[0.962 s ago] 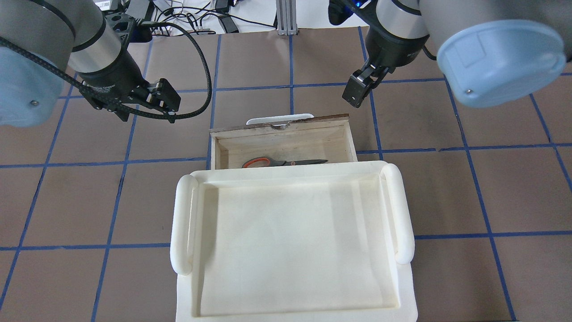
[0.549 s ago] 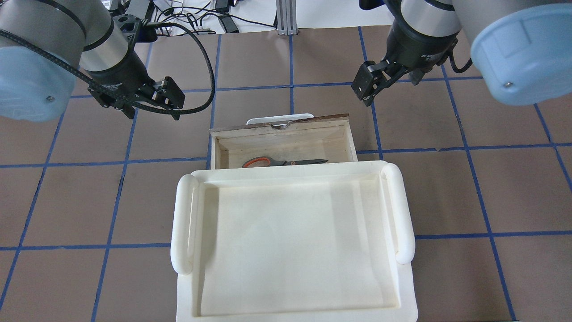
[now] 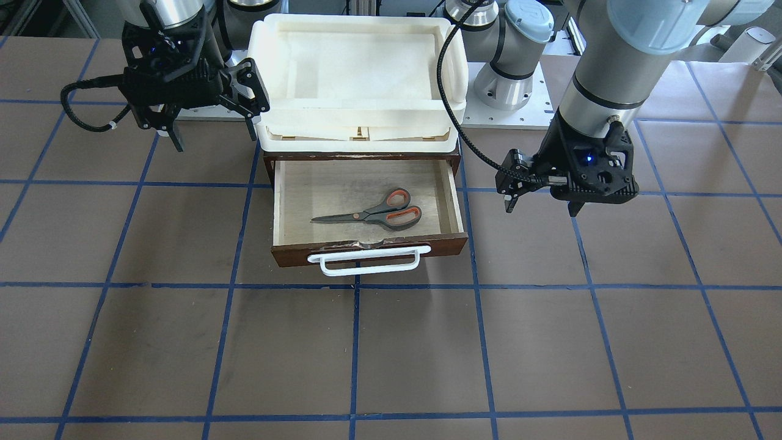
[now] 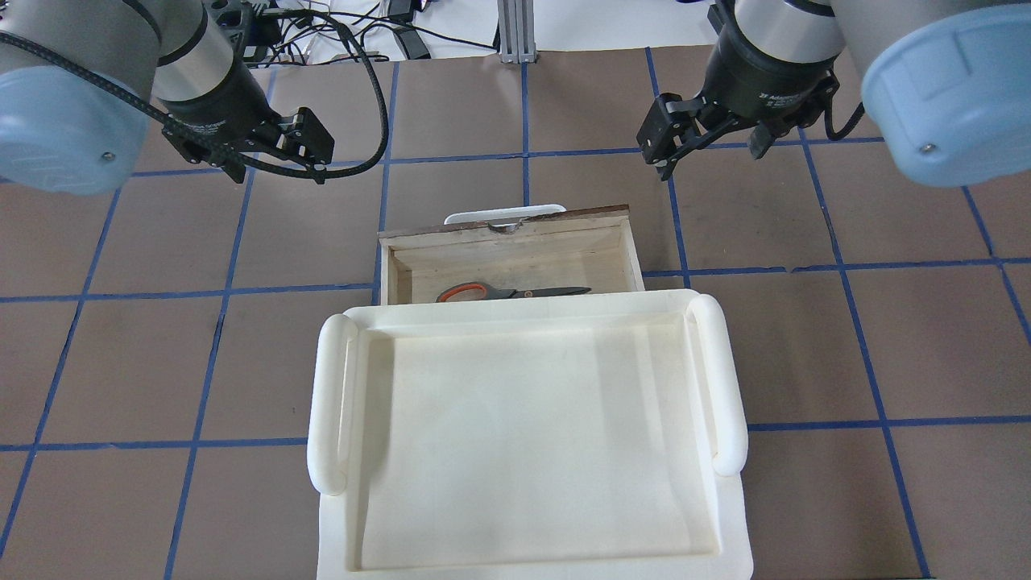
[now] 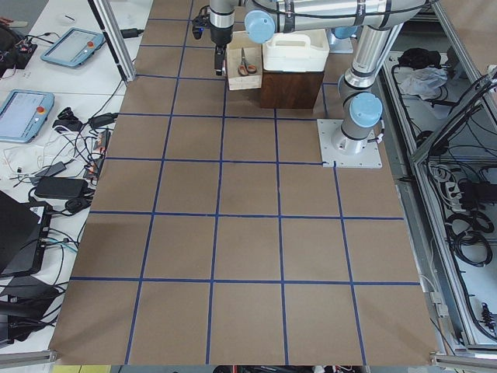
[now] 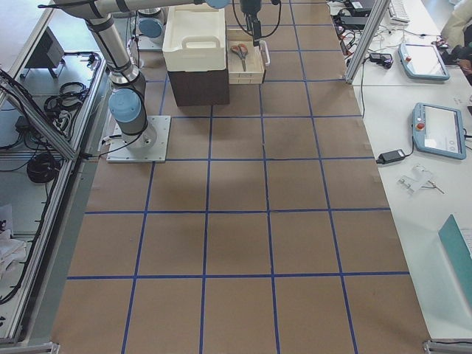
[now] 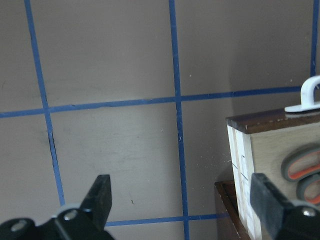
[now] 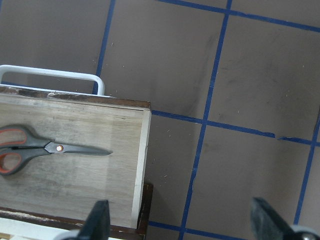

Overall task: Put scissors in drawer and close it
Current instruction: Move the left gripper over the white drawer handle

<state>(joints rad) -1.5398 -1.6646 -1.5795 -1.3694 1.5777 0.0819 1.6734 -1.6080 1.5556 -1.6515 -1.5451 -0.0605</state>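
The scissors (image 3: 372, 214) lie flat inside the open drawer (image 3: 366, 252), blades toward the robot's right. They also show in the overhead view (image 4: 507, 292) and the right wrist view (image 8: 50, 148). Their handles show in the left wrist view (image 7: 302, 172). The drawer's white bar handle (image 3: 365, 263) faces away from the robot. My left gripper (image 3: 542, 205) hangs open and empty beside the drawer's left side, also seen from overhead (image 4: 310, 149). My right gripper (image 3: 214, 135) is open and empty, raised off the drawer's right side (image 4: 656, 149).
A cream-white tray (image 4: 330, 403) sits on top of the dark cabinet (image 3: 269, 160) that holds the drawer. The brown table has a blue tape grid (image 3: 354, 342). Cables and tablets lie beyond the table edges (image 5: 70, 47).
Both grippers have drawn back from the drawer, farther out over the table. The right wrist has turned. The scissors and the drawer have not moved.
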